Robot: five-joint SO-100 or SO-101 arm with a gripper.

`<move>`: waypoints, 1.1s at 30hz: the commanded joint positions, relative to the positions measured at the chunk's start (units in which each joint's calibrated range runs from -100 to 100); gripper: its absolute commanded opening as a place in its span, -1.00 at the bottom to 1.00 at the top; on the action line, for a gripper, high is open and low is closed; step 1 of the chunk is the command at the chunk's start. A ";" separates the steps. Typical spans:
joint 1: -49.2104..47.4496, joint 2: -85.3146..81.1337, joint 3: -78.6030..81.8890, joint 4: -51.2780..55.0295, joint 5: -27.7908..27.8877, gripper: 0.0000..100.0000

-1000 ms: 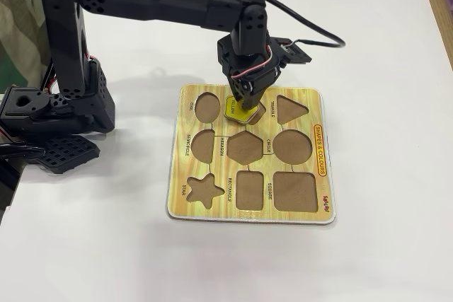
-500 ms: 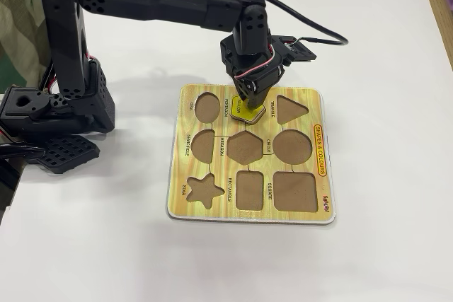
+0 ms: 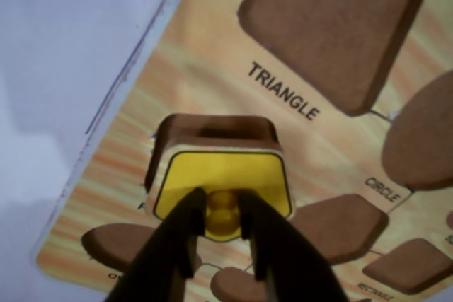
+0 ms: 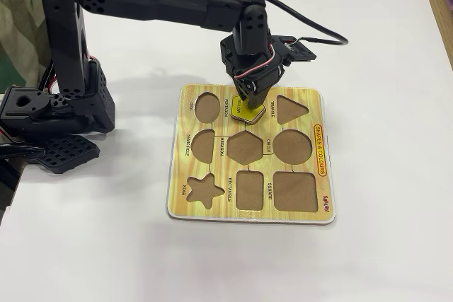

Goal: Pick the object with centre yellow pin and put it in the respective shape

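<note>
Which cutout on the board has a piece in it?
The pentagon cutout, between the oval and triangle recesses in the board's far row. The yellow pentagon piece sits there, its knob between the gripper fingers; every other cutout is bare brown.

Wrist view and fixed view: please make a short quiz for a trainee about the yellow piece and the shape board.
1. True or false: the hand is shut on the knob of the yellow pentagon piece.
2. In the wrist view, is the piece lying flush in the pentagon cutout?
3. In the fixed view, which cutout is right of the piece: A) star, B) triangle, C) square?

Key
1. True: a finger stands on each side of the knob.
2. No; brown recess shows beyond its far edge.
3. B
</note>
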 commanded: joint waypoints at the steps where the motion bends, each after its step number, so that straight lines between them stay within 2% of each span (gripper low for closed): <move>1: -0.07 -0.18 -1.62 -0.62 -0.16 -0.97; 33: -0.17 1.07 -1.62 -4.51 0.47 -0.96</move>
